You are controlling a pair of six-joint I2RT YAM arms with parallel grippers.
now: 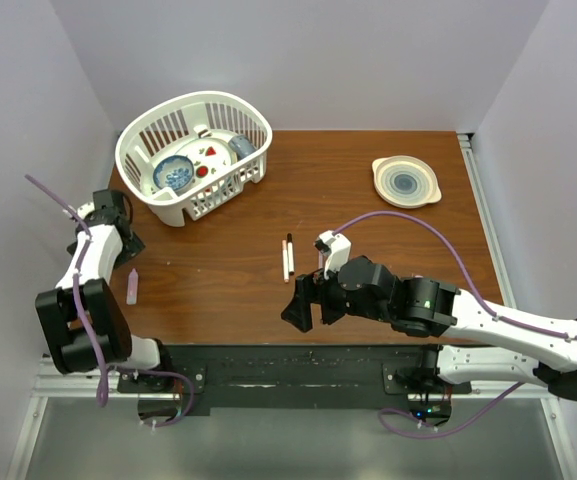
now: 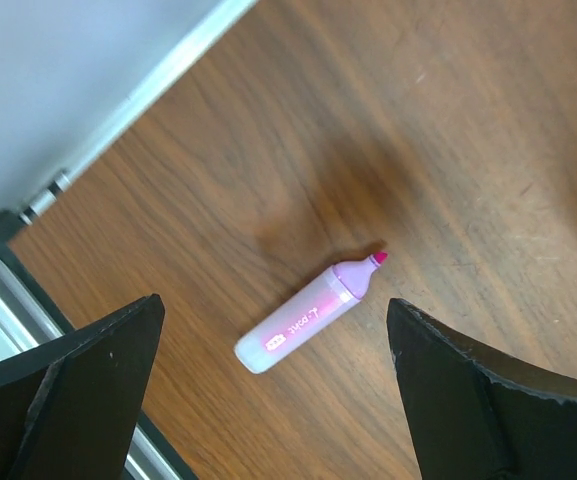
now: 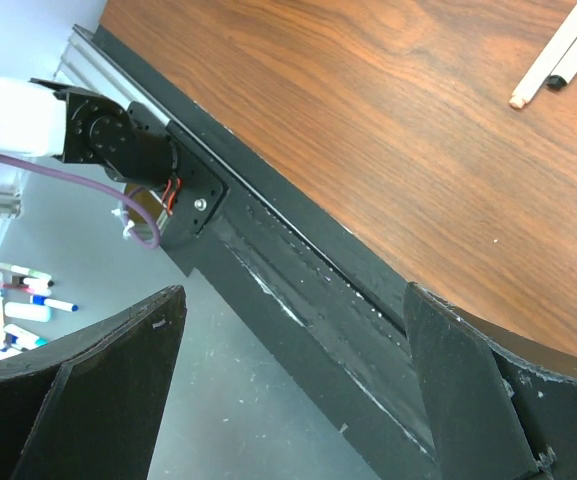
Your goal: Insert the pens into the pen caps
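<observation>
**Desk:** Where do the arms stand over the wooden table (image 1: 388,260)?

**Photographer:** The left gripper (image 2: 275,302) hangs above the table's left side, near its edge. Its two black fingers (image 2: 88,385) are spread wide and hold nothing. A lilac marker (image 2: 308,315) lies flat on the wood below. In the wrist view it shows between the fingers and touches neither of them. Its pink tip is bare.

**Desk:** And the right arm?

**Photographer:** The right gripper (image 1: 303,305) reaches in over the near edge at mid-table. Its jaws also stand wide apart and are empty. In its wrist view, the black rail along the table's front edge runs between the fingers.

**Desk:** Where are the other pens?

**Photographer:** Two slim pens (image 1: 287,258) lie side by side in the middle of the table, just past the right gripper and clear of it. Both barrels are white. One has a dark end pointing toward the far side. Whether that end is a cap I cannot tell.

**Desk:** Anything else on the table?

**Photographer:** A white slatted basket (image 1: 258,122) sits at the far left corner with a blue bowl (image 1: 176,176) and other dishes inside. A round plate (image 1: 405,181) with a blue centre rests at the far right, well apart from the pens.
</observation>
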